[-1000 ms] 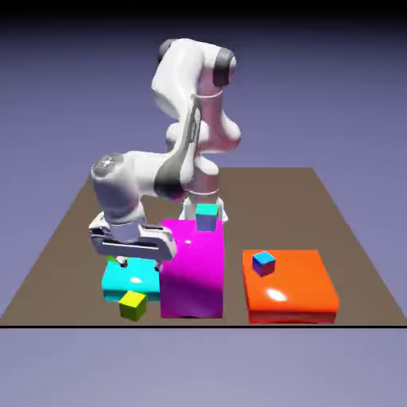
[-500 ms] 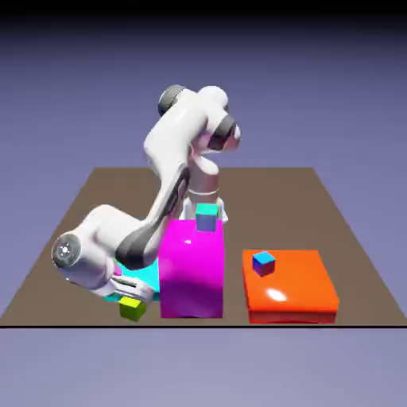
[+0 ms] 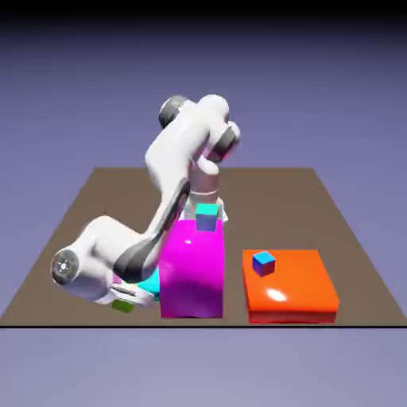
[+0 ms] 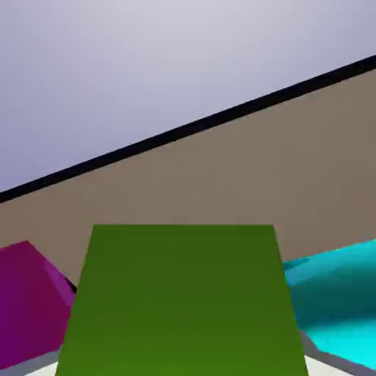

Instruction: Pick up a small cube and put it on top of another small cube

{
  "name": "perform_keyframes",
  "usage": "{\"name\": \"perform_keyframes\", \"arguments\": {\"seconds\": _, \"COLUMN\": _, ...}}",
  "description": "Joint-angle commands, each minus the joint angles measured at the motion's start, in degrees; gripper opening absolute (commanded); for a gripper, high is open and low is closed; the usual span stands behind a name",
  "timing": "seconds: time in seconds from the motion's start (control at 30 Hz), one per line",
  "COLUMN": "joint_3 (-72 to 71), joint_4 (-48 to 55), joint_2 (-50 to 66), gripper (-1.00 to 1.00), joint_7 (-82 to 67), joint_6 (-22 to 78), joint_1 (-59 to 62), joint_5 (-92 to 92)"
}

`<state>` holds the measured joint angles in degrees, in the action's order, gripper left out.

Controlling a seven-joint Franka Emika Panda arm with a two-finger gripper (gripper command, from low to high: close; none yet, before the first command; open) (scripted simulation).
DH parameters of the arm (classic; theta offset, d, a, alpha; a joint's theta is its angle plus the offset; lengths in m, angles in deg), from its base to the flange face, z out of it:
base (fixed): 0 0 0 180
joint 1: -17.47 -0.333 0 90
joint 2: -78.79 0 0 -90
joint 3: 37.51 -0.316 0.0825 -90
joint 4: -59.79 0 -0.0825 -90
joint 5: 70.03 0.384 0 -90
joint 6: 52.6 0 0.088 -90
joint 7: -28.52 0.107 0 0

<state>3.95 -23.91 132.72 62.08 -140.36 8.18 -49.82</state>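
The small cube fills the lower middle of the hand view as a broad olive-green face and hides both fingertips. In the exterior view only a green sliver of the small cube shows, low at the table's front left, under the white hand. My gripper is shut on it, down at table level, between the cyan block and the table's front edge. Two other small cubes stand apart: a teal-topped cube on the magenta block and a blue cube on the flat orange block.
The cyan block and magenta block flank the held cube closely in the hand view. The brown table ends at its front edge just before the hand. The bent arm's elbow juts toward the exterior view's left.
The arm folded down and its hand sank onto the small cube at the front left. The jaws went from open to shut around that cube, which now is mostly hidden in the exterior view.
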Motion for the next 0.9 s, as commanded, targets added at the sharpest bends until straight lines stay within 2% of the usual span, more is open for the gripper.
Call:
{"name": "perform_keyframes", "arguments": {"seconds": 0.0, "joint_3": -0.2, "joint_4": -1.4, "joint_2": -1.8, "gripper": -1.0, "joint_7": 1.0, "joint_6": -0.6, "joint_1": -0.6, "joint_5": -2.6}}
{"name": "perform_keyframes", "arguments": {"seconds": 0.5, "joint_3": -5.3, "joint_4": -22.4, "joint_2": -29.2, "gripper": -1.0, "joint_7": 15.5, "joint_6": -8.0, "joint_1": -8.7, "joint_5": -38.7}}
{"name": "perform_keyframes", "arguments": {"seconds": 0.87, "joint_3": -28.2, "joint_4": -24.2, "joint_2": -42.6, "gripper": -1.0, "joint_7": 8.2, "joint_6": 5.8, "joint_1": -1.3, "joint_5": -33.9}}
